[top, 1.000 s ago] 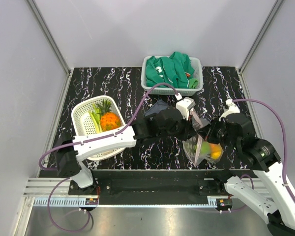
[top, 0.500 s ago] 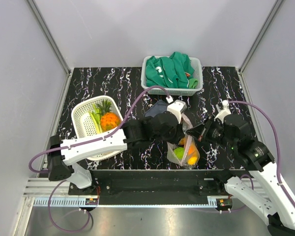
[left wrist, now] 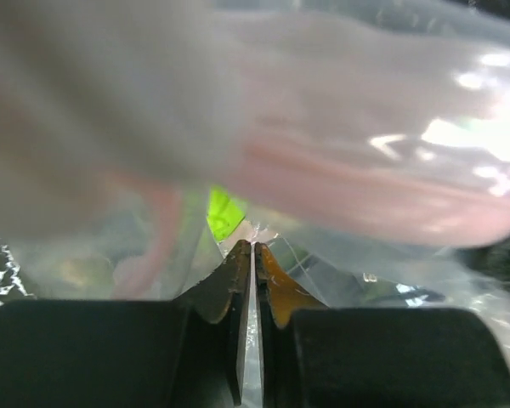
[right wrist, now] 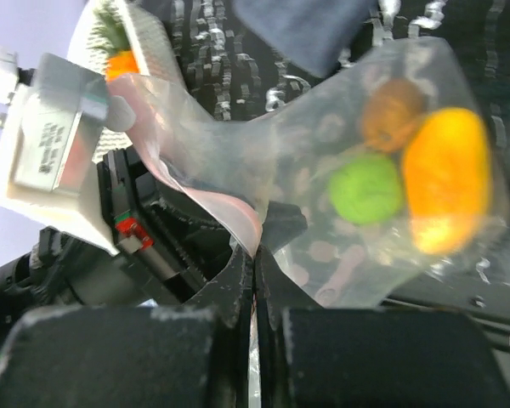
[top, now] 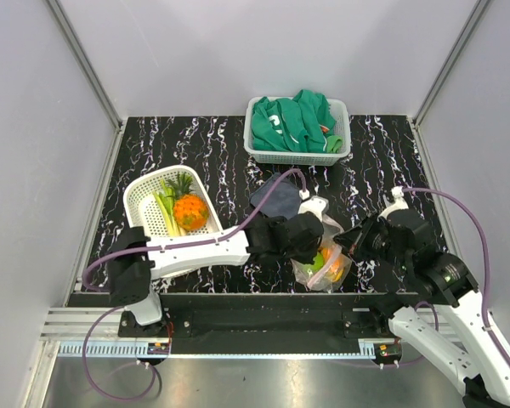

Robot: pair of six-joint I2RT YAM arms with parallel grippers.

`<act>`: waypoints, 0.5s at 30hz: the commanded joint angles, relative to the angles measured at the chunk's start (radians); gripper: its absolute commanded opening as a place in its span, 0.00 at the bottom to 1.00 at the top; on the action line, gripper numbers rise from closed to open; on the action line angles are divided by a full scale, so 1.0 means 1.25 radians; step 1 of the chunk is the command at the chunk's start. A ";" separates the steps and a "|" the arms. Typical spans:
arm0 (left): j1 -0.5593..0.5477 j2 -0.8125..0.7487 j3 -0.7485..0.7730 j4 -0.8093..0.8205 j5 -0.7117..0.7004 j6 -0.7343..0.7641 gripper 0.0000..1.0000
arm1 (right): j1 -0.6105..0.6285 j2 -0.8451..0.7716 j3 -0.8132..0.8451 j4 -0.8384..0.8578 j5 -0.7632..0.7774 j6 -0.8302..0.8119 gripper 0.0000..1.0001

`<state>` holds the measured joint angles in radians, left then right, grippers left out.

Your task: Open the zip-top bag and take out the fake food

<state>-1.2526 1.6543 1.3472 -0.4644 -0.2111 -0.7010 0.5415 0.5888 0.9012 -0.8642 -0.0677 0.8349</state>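
On a black marbled table (top: 195,144) walled in grey, my left gripper (left wrist: 253,255) reaches empty into the zip-top bag and my right gripper (right wrist: 253,263) is pinched tight on the clear film of the bag (top: 331,274), which sits near the front edge. A green round piece (right wrist: 365,189) and an orange piece (right wrist: 446,174) lie inside it. A pineapple (top: 189,211) and a leek (top: 164,208) rest in the white basket (top: 136,200) at left.
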 commanded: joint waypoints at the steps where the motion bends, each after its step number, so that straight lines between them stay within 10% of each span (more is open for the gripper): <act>1: -0.003 0.047 -0.021 0.060 -0.003 -0.018 0.15 | 0.004 -0.018 0.026 -0.083 0.088 0.000 0.00; 15: -0.001 0.119 -0.059 0.133 -0.101 -0.036 0.61 | 0.002 -0.045 -0.019 -0.076 0.069 0.007 0.00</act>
<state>-1.2556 1.7962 1.2816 -0.3428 -0.2440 -0.7399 0.5415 0.5339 0.8795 -0.9833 -0.0086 0.8425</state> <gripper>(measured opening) 0.560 0.009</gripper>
